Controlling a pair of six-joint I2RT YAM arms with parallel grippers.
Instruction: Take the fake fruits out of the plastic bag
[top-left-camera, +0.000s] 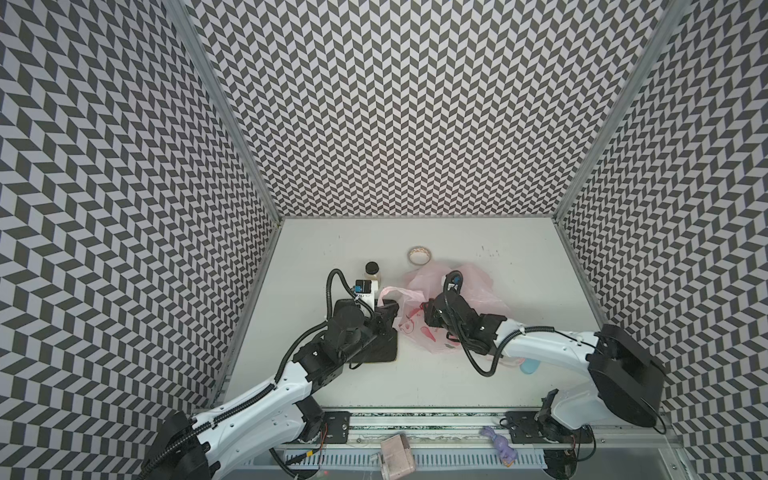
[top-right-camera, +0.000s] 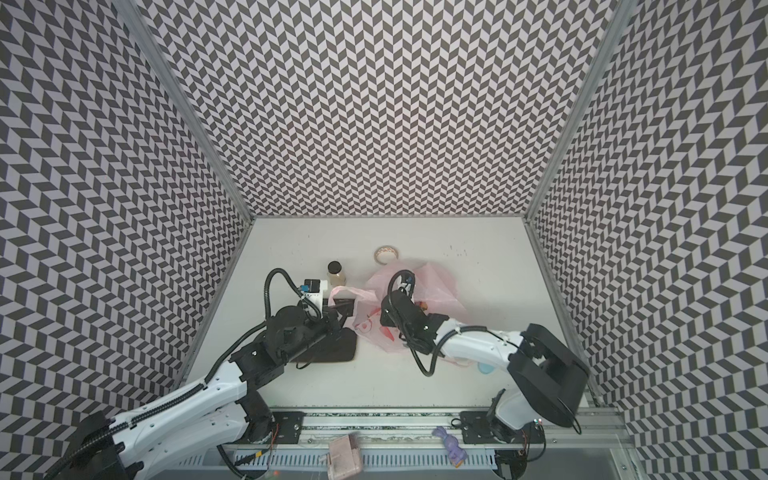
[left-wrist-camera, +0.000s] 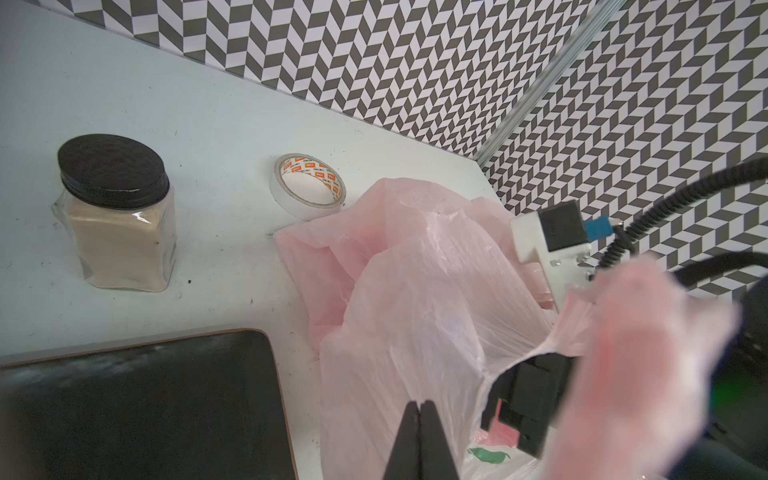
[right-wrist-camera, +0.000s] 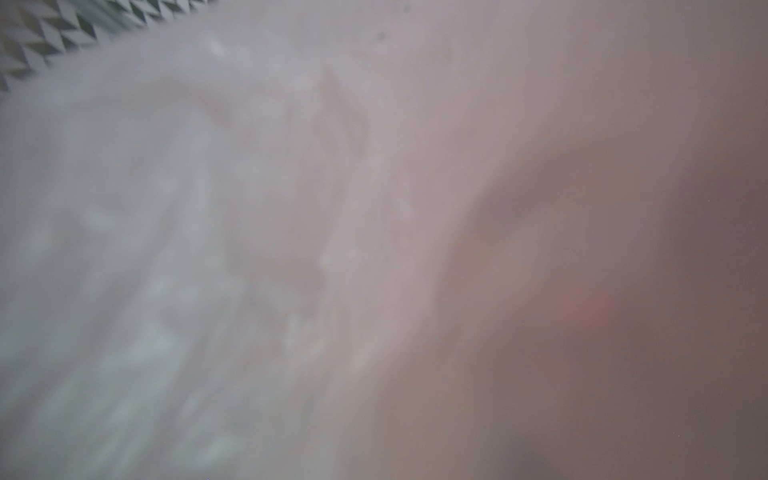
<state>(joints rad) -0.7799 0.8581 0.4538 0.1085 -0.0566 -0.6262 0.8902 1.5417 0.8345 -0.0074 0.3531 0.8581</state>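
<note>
Middle of the desk (top-left-camera: 519, 266): the plastic bag (top-left-camera: 484, 293) lies crumpled just below the frame's centre in both top views. It is pink and translucent, with red prints on its lower side.
Bag mouth: faces the left of the frame, with one handle loop draped over the left arm's tip.
Left fingers (left-wrist-camera: 411, 432): pressed together and clamped on the bag's film at the lower middle of the left wrist view; folds run taut toward the tips.
Right fingers (left-wrist-camera: 525, 395): pushed into the bag from the right of the frame. Black parts show past the film's rim, but whether they are apart or together I cannot tell.
Right wrist view: filled by blurred pink film, with a reddish smear at lower right.
Fake fruits: not clearly made out. A small orange-red spot (top-right-camera: 423, 306) sits at the bag beside the right arm; fruit or print, I cannot tell.
Tray (top-left-camera: 384, 353): black and flat, left of the bag, partly under the left arm.
Jar (top-left-camera: 372, 272): black lid, beige filling, upright above the tray in the frame.
Tape roll (top-left-camera: 419, 254): white, lying flat just beside the bag's upper edge.
</note>
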